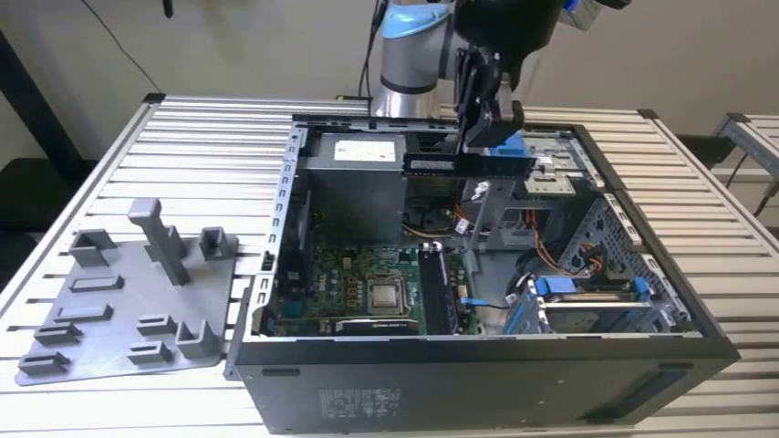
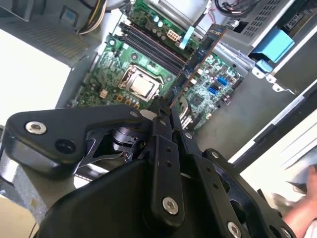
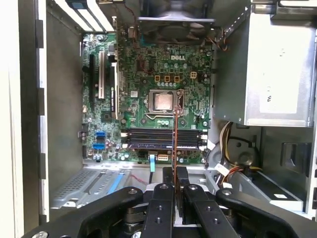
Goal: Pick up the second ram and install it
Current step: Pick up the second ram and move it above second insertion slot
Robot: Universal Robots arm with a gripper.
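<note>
1. A black two-fingered robot gripper (image 1: 477, 151) hangs over an open dark-grey metal computer case (image 1: 487, 383), which lies on its side on a silver slatted metal table (image 1: 207, 155).
2. The jaws are clamped on the second ram (image 1: 432, 164), a long, narrow, flat dark memory stick, pinching it by its flat faces.
3. In the exterior view the second ram is in the air above the case opening and roughly level. Its long axis runs from the exterior view's left to the exterior view's right, and its left end sits just beside the top of the grey metal power-supply box (image 1: 353, 182).
4. In the second wrist view the stick (image 2: 198, 54) reaches out from the fingertips over the green motherboard (image 2: 148, 54), with one flat face in sight. In the first wrist view it appears edge-on, as a thin line.
5. In both wrist views the stick's long axis lies crosswise to the long black memory slots (image 3: 148, 139), which sit beside the square silver processor socket (image 3: 163, 101). It is well clear of them and not seated.
6. A flat grey plastic fixture plate (image 1: 122, 301) with upright posts rests on the table at the exterior view's left, beside the case.
</note>
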